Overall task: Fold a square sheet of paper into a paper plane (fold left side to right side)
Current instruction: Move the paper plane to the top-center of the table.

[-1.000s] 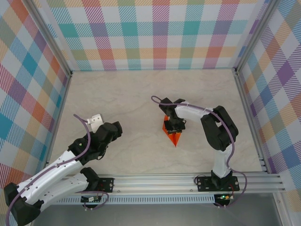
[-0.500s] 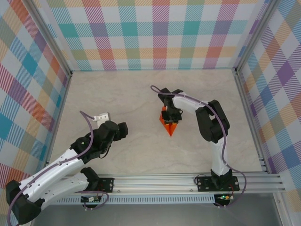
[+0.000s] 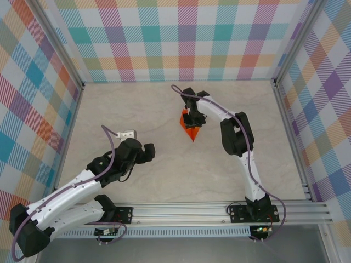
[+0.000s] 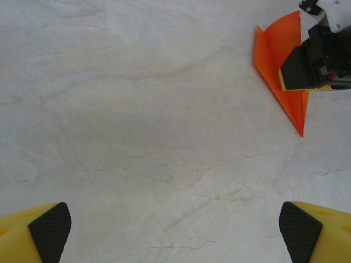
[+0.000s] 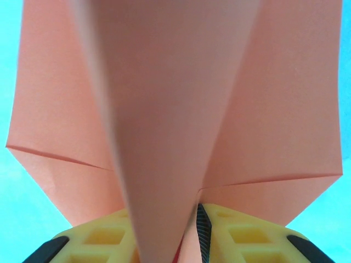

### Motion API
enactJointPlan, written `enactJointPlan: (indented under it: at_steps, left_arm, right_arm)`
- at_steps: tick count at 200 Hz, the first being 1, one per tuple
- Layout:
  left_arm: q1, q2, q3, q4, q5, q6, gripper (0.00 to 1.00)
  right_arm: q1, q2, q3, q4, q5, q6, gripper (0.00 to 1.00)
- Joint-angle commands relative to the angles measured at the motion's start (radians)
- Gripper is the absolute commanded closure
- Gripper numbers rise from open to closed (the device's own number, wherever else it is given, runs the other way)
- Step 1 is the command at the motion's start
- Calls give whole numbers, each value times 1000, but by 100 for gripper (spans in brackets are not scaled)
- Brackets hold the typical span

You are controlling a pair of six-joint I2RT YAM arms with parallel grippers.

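paper plane (image 3: 189,130) | nose toward near side | long axis far-to-near

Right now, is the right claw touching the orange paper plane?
Touching. The right wrist view shows the right claw closed on the paper plane, its centre ridge pinched between the yellow pads.

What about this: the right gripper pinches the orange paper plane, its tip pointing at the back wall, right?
Wrong direction. The right gripper pinches the orange paper plane, but its tip points toward the arm bases at the near edge, as the top external view shows.
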Motion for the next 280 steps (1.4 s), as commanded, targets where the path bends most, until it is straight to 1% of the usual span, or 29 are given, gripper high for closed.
enactJointPlan:
  at_steps: [1, 45, 73, 132, 152, 163, 176, 195, 208, 225, 239, 253, 267, 280]
  left_arm:
    - [8, 3, 38, 11, 7, 14, 0]
    - [7, 8, 40, 4, 4, 16, 0]
    - [7, 13, 45, 8, 3, 17, 0]
    - [7, 67, 55, 15, 12, 12, 0]
    - [10, 101, 64, 17, 10, 5, 0]
    - [25, 127, 72, 23, 34, -4, 0]
    - [62, 160, 72, 44, 101, -18, 0]
    - [162, 196, 51, 97, 235, -42, 0]
    - [234, 212, 40, 125, 307, -49, 0]
    - [319, 234, 41, 146, 371, -38, 0]
    - [391, 244, 43, 155, 397, -24, 0]
    - [458, 245, 44, 173, 412, -10, 0]
    - [518, 236, 45, 198, 411, 7, 0]
    - [559, 219, 48, 218, 385, 24, 0]
  right_arm:
    - [-6, 56, 23, -54, 2, 3, 69]
    - [-1, 27, 39, -65, 22, 7, 69]
    - [3, -2, 78, -103, 44, 4, 69]
    - [18, -58, 114, -140, 48, 29, 67]
    - [28, -79, 119, -158, 54, 31, 64]
    - [33, -100, 117, -173, 59, 32, 62]
    - [37, -143, 99, -181, 73, 31, 60]
    - [40, -231, 48, -180, 96, 35, 56]
    - [39, -318, -6, -170, 117, 33, 53]
    - [39, -456, -116, -128, 140, 26, 49]
    - [39, -582, -230, -72, 157, 16, 44]
    - [39, -709, -353, -9, 180, 1, 37]
    - [33, -830, -479, 56, 215, -12, 30]
    - [23, -946, -610, 138, 255, -29, 21]
